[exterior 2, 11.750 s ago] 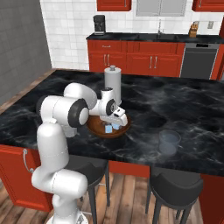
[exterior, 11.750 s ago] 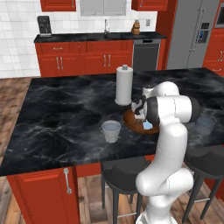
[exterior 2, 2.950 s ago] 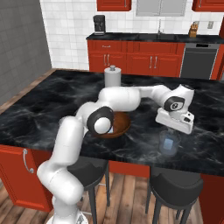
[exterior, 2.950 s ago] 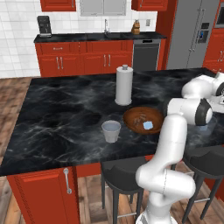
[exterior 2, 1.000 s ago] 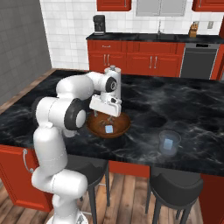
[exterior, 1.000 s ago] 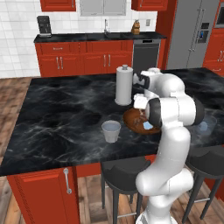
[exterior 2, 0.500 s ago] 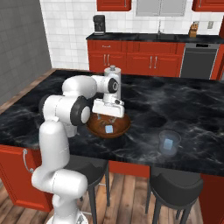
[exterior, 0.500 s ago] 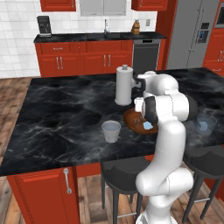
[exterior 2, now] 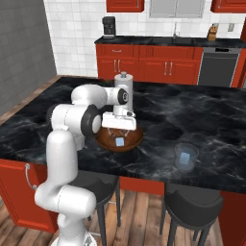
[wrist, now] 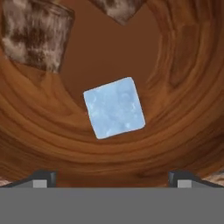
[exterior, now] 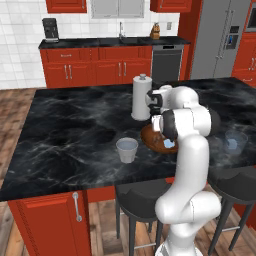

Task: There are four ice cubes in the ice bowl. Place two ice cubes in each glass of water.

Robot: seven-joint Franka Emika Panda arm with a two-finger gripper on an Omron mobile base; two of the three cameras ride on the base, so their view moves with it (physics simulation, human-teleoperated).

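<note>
Three ice cubes [wrist: 114, 108] left in the ice bowl [wrist: 183, 96] under the wide-open gripper [wrist: 112, 177]: light, hard, probably slippery, best pinched across flat sides.

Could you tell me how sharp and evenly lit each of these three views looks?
Left base view: soft, evenly lit, counter marbled, no glare. Right base view: the same, ice bowl readable. Hand view: close and slightly blurred, ice cube clear, bowl grain smeared.

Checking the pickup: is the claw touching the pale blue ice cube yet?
Apart. Hand view: the open claw tips flank the pale blue ice cube with brown wooden bowl between.
</note>
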